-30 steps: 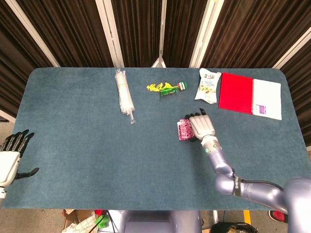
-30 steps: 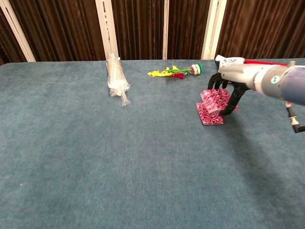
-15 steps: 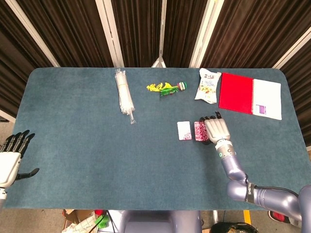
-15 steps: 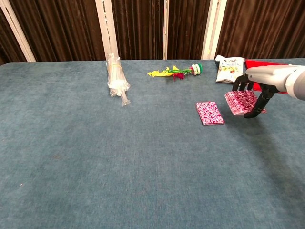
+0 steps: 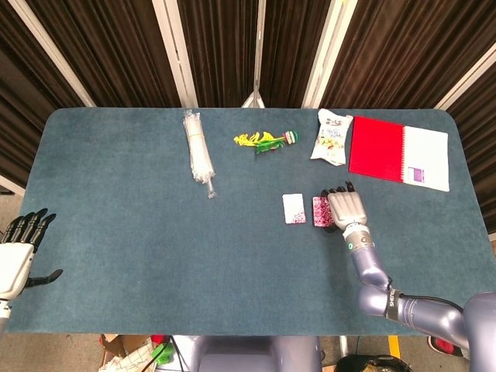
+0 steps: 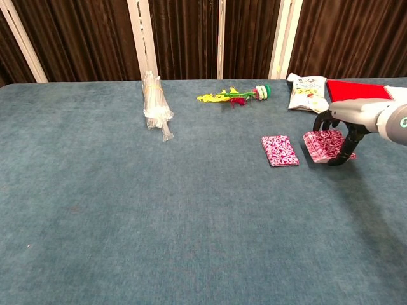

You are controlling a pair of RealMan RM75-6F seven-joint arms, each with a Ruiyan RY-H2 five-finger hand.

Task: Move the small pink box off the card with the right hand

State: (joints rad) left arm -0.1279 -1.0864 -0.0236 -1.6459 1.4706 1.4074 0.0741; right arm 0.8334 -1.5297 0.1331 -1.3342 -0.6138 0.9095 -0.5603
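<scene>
The patterned pink card [image 5: 294, 208] [image 6: 279, 150] lies flat and uncovered on the blue table [image 5: 155, 232], right of centre. Just to its right, apart from it, the small pink box [image 5: 320, 210] [image 6: 323, 145] is just above the cloth. My right hand [image 5: 346, 208] [image 6: 341, 135] holds the box, fingers arched over its far side and the thumb against its near right side. My left hand [image 5: 15, 252] hangs open, fingers spread, off the table's front left corner; the chest view does not show it.
A plastic-wrapped bundle of straws [image 5: 198, 155] [image 6: 154, 105] lies at the back left. A yellow-green toy [image 5: 266, 140] [image 6: 233, 96] sits at back centre. A snack bag [image 5: 332, 136] [image 6: 306, 91] and a red notebook [image 5: 397, 152] lie behind the right hand.
My right hand carried the pink box rightward off the card and is lowering it toward the cloth beside it. The card is now bare. The left hand stayed put.
</scene>
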